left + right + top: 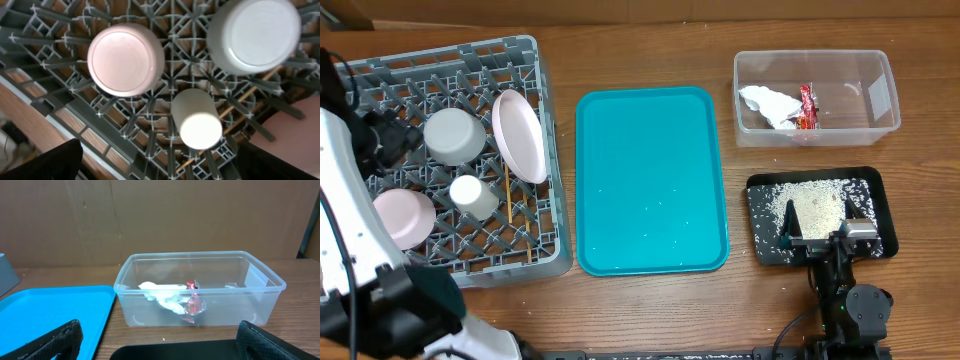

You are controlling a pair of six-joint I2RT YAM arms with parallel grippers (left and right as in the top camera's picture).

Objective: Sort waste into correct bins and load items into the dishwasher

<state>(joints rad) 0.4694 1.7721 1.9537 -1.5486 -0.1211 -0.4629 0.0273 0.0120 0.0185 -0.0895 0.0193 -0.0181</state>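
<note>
Above the left edge of the tabletop: left hand (157, 161) spread wide, gripping nothing, hanging over the rack (470, 52). Only dark fingertips visible at the bottom corners of the wrist view; no touch to be seen.

In the rack, by the far left corner: grey-white bowl (453, 135) turned base up, pink bowl (402, 217) base up nearer the front, cup (473, 196) between them. Plate (518, 135) standing on edge, tilted, against the rack's right side. Chopsticks (507, 195) lying on the grid just right of the cup, far ends tucked under the plate. Rack's left side hidden under the arm from overhead.

Mid-tabletop: teal tray (650, 180), bare but for a few pale specks.

At the far right corner: clear tub (882, 100) holding a crumpled white napkin (768, 103) and a red wrapper (807, 105), touching each other.

Toward the near right corner: black tray (760, 250), strewn with pale crumbs (810, 200).

Over its front rim: right hand (818, 232) fully spread, carrying nothing. No contact with the tray.
</note>
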